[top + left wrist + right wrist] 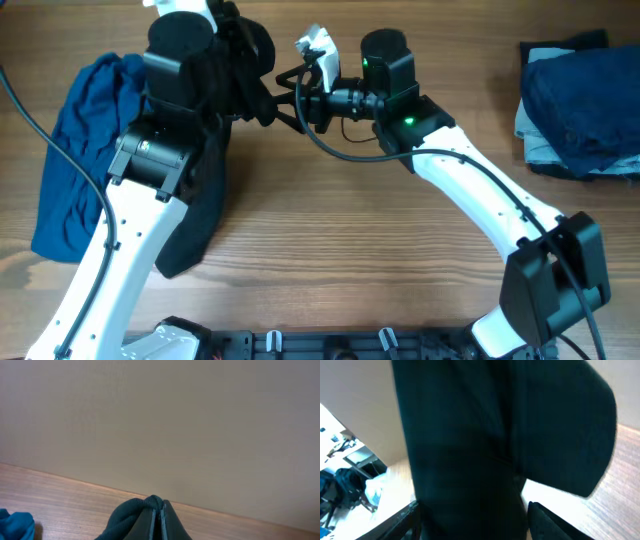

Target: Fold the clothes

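Left gripper point(160, 521) is clenched on a bunched fold of the T-shirt point(196, 222), held up over the table point(330, 250) at about 11 o'clock. The cloth hangs from it under the left arm, down toward 8 o'clock. Right gripper point(476, 516) is spread near 12 o'clock, with a finger on either side of the hanging cloth and a gap showing at one finger. A blue garment point(75, 160) lies at 9 o'clock and a navy pile point(580, 100) at 3 o'clock.
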`<state>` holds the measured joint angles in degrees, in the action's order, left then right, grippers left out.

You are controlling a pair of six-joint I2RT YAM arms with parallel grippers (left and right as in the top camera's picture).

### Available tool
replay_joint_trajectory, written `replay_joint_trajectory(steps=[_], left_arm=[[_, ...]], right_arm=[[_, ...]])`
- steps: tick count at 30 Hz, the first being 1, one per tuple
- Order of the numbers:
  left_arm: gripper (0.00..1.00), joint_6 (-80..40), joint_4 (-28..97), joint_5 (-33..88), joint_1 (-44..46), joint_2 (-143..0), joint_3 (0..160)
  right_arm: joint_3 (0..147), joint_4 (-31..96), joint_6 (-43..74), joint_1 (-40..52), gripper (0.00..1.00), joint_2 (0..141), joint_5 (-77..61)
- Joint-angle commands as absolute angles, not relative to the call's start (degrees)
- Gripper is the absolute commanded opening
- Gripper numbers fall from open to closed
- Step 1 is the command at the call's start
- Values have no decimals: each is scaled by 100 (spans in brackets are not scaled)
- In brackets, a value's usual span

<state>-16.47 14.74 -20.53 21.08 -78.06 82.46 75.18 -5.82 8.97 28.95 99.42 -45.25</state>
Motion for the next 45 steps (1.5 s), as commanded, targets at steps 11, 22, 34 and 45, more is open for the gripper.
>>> replay_joint_trajectory(steps=[11,22,34,45], left_arm=[[4,-1721,1461,-1997,2143,-7813,8294],[4,-1876,1459,-1997,2154,-7813,8294],[4,-1898,1479,-1997,2154,-7811,8294],[11,-1890,1772,-2145,2143,-7773,8294]], right_arm=[[7644,-823,1066,3395,59,9802,-3741],[7644,-926,1435,3544,52,9802,-3074],[7644,-1208,2178,3719,40,9804,-2359],[7644,-1129,2202,3454,4,9800,-1837]])
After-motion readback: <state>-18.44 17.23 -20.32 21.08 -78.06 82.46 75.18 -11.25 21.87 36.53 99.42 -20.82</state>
